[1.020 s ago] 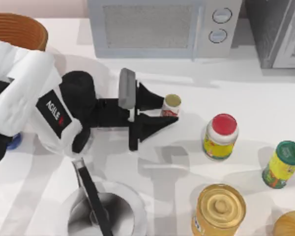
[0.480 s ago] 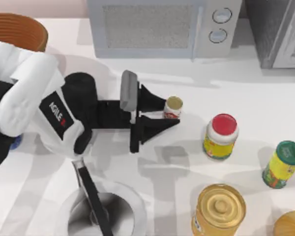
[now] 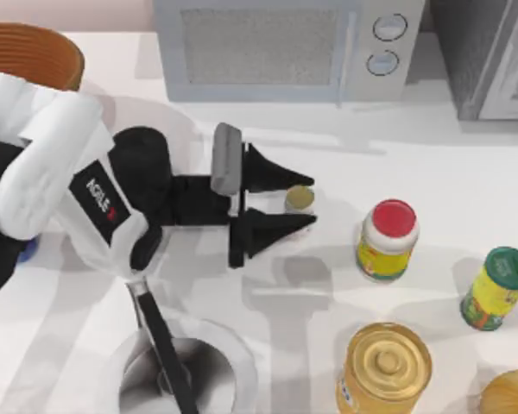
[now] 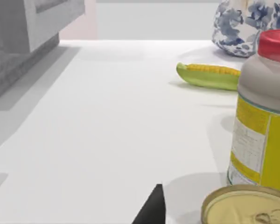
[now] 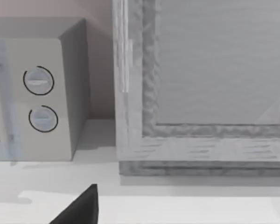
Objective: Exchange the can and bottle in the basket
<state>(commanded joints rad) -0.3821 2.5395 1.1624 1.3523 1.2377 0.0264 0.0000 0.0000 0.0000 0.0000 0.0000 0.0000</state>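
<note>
The can (image 3: 300,198), small with a dull gold top, stands upright on the white table between the two black fingers of my left gripper (image 3: 306,201). The fingers are spread with a slight gap on each side of it, so the gripper is open. In the left wrist view the can's top (image 4: 245,207) sits close by, apart from one fingertip (image 4: 154,205). The wicker basket (image 3: 34,52) is at the far left back corner. A bit of blue (image 3: 24,248) peeks out under my left arm, perhaps the bottle; the rest is hidden. One finger (image 5: 81,205) of my right gripper faces the back wall.
A microwave (image 3: 285,47) stands behind the can. To its right are a red-capped yellow jar (image 3: 387,240), a green-capped bottle (image 3: 497,287) and a gold-lidded tin (image 3: 385,366). A grey bowl with a black handle (image 3: 177,371) sits at the front. A corn cob (image 4: 210,75) lies farther off.
The can has come down from its raised position onto the table. The left gripper's fingers have spread apart and let go of it.
</note>
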